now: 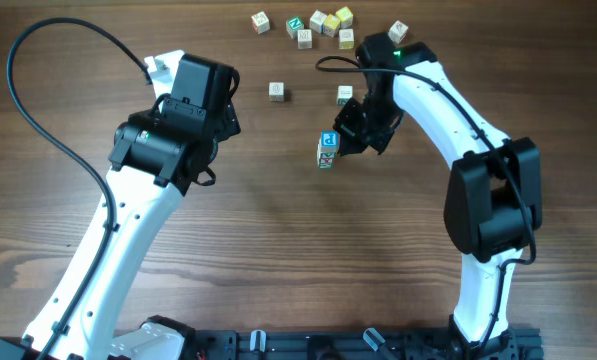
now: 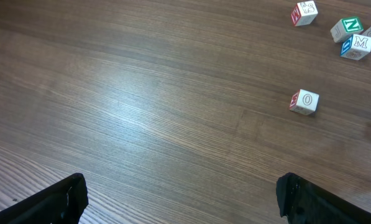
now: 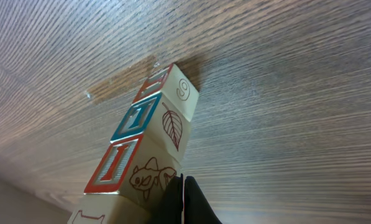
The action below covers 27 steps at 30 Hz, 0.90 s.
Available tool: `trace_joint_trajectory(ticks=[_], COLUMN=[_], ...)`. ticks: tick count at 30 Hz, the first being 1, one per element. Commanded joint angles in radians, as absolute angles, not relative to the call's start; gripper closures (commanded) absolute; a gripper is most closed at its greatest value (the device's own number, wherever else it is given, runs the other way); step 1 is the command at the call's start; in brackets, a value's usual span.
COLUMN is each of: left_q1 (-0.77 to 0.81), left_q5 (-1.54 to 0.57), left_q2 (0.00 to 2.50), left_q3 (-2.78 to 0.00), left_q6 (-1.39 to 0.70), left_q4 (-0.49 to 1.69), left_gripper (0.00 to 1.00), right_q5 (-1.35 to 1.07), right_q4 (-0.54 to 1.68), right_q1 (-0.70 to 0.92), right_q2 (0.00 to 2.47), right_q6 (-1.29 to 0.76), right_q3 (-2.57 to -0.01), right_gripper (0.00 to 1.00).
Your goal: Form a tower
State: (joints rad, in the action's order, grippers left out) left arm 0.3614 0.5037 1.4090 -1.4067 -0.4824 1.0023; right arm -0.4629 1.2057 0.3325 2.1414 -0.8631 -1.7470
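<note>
The tower (image 3: 149,144) is a one-cube-wide column of pale, smooth wooden cubes with crisp square edges. Their faces are printed with red and blue frames, a 9, a brown leaf and a brown cat-like animal. At least four cubes show. Its long axis stands upright on the table (image 1: 278,250), a dark brown surface with fine straight grain. From overhead the tower is right of centre, in the far half.

Just right of it, the right gripper (image 3: 184,194) has its black fingers (image 3: 201,210) pressed together with nothing between them, the tips by the cat-like animal cube.

Loose cubes (image 1: 318,24) lie scattered along the far edge. One of them, the O cube (image 2: 304,101), sits nearer.

At the left, the left gripper (image 2: 182,200) has its jaws spread wide over bare wood.
</note>
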Motion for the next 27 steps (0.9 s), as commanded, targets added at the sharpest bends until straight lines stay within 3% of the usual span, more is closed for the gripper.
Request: trace_joint_trajectory(ticks=[1, 27], left_q1=[0.357, 0.357], left_q5=[0.506, 0.506], left_q2=[1.404, 1.404], left_q3=[-1.408, -1.408], left_q6=[-0.471, -0.471], left_q4=[1.000, 1.000], left_gripper=[0.00, 0.00], right_q5=[-0.485, -0.429], right_q4=[1.196, 1.117], right_q1=[0.340, 0.313], right_q2=[2.153, 2.155], right_q6=[-0.875, -0.898], right_q3=[-1.739, -1.739], right_gripper=[0.96, 0.96])
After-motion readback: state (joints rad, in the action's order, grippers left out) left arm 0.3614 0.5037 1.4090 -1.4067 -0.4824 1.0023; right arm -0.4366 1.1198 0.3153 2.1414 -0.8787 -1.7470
